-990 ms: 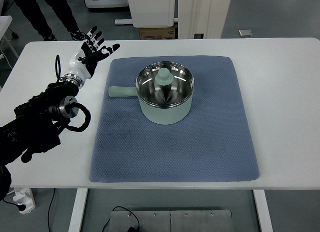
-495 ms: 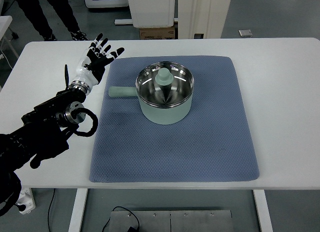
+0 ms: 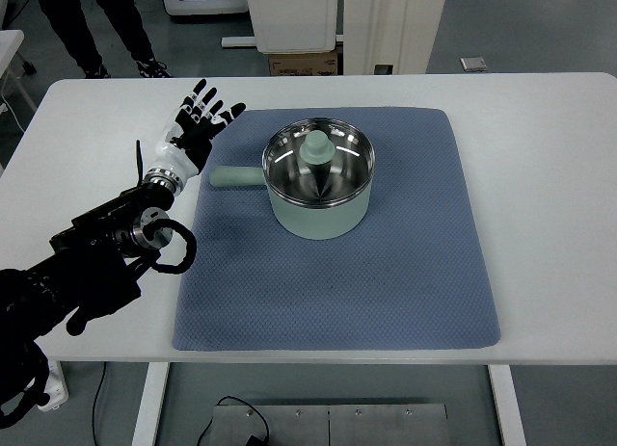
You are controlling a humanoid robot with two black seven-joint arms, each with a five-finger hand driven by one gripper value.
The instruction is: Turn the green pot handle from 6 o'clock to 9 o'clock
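Pot: green pot (image 3: 319, 196) upright on blue mat (image 3: 405, 273), slightly toward 11 o'clock of mat centre; steel interior visible, pale green knob (image 3: 316, 148) on top of clear lid.
Handle: green handle (image 3: 234, 177) pointing to 9 o'clock, flat above mat's left margin.
Mat: spread across centre of white bench (image 3: 549, 176), edges roughly square to it.
Left hand: left hand (image 3: 196, 125) at 10 o'clock of pot, near handle tip but apart from it; fingers (image 3: 202, 91) spread and released, grasping nothing, pointing toward 1 o'clock.
Left arm: black arm entering from lower left edge, over bench.
Person: dark trouser legs and shoes (image 3: 154, 68) on floor beyond bench, at 11 o'clock.
Writing: none legible on pot, mat or background equipment.
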